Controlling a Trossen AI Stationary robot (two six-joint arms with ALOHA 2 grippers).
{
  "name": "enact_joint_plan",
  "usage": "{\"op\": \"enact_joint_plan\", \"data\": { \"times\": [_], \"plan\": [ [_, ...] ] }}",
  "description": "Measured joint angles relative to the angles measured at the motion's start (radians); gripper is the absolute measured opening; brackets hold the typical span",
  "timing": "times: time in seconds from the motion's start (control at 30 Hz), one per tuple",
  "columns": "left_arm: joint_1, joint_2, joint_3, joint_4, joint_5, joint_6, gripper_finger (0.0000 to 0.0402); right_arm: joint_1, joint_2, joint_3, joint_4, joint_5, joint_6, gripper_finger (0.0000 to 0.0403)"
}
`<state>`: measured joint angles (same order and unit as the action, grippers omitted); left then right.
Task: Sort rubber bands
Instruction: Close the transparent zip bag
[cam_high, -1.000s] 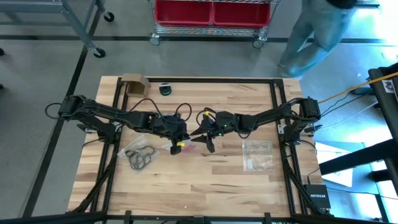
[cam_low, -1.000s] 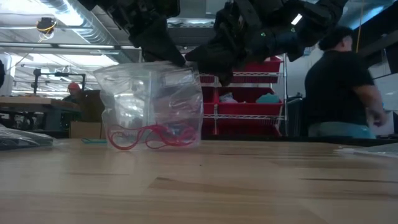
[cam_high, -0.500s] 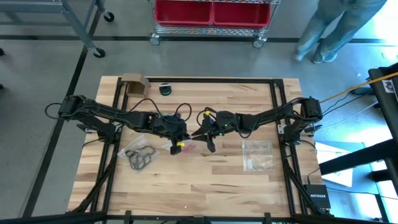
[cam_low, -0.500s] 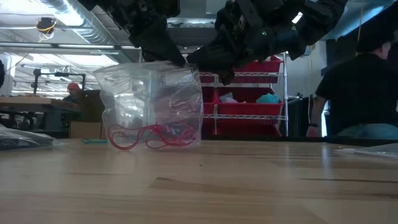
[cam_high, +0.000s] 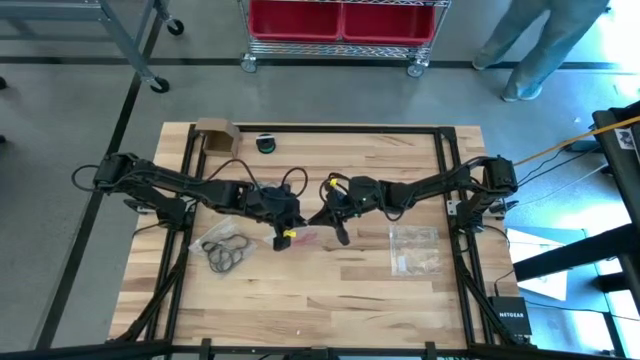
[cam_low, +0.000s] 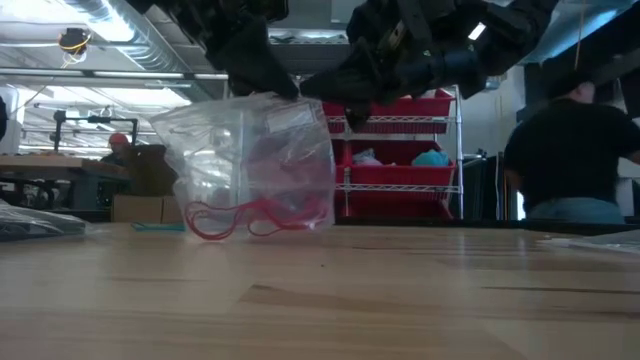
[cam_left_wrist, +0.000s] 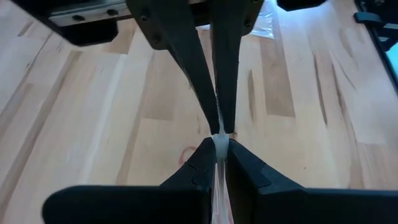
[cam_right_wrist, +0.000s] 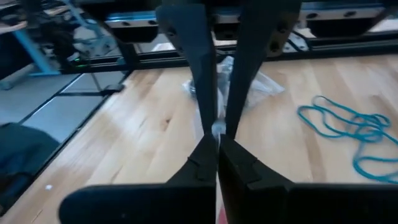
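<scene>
A clear plastic zip bag (cam_low: 250, 150) hangs at the table's middle, with red rubber bands (cam_low: 255, 217) lying in its bottom. My left gripper (cam_left_wrist: 215, 155) and my right gripper (cam_right_wrist: 216, 149) meet tip to tip over it, both shut on its top edge. In the high view the left gripper (cam_high: 287, 226) and the right gripper (cam_high: 322, 216) stand close together above the bag (cam_high: 303, 238). Black rubber bands (cam_high: 226, 251) lie on another clear bag at the left. Teal rubber bands (cam_right_wrist: 348, 134) lie loose on the wood. My left gripper pinches the bag's top edge (cam_left_wrist: 219, 144) between its two fingers, slanting down from the table's left. The bag hangs below the fingers with its bottom at the tabletop. My right gripper pinches the same top edge (cam_right_wrist: 216, 132) between its two fingers, coming almost level from the table's right, right beside the left gripper's fingertips (cam_right_wrist: 208, 118). The bag hangs below it.
A third clear bag (cam_high: 413, 250) lies at the right. A cardboard box (cam_high: 213, 133) and a small dark roll (cam_high: 265, 143) sit at the far edge. A person (cam_low: 570, 150) stands beyond the table. Bare wood lies toward the near edge.
My right gripper has shut on the bag's top edge beside the left gripper and has rolled slightly. The bag has swung a little toward the table's right and tilted; the red bands have shifted with it.
</scene>
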<state>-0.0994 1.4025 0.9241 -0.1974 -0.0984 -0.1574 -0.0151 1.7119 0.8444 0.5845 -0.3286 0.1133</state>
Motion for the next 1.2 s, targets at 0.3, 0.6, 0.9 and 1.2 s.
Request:
{"op": "enact_joint_plan", "data": {
  "times": [0.3, 0.6, 0.9, 1.2],
  "plan": [
    [-0.016, -0.001, 0.004, -0.015, 0.002, 0.000, 0.0015, -0.028, 0.000, 0.000, 0.017, -0.174, -0.008, 0.0000],
    [-0.039, -0.002, -0.003, -0.153, -0.029, -0.041, 0.0015, -0.049, -0.003, 0.002, 0.034, -0.262, 0.000, 0.0001],
    [-0.037, 0.000, -0.002, -0.084, -0.023, -0.007, 0.0015, -0.050, -0.039, 0.008, -0.104, -0.171, 0.122, 0.0008],
    [-0.033, -0.004, -0.002, -0.042, -0.026, -0.015, 0.0015, -0.043, -0.051, 0.008, -0.138, -0.041, 0.126, 0.0132]
  ]
}}
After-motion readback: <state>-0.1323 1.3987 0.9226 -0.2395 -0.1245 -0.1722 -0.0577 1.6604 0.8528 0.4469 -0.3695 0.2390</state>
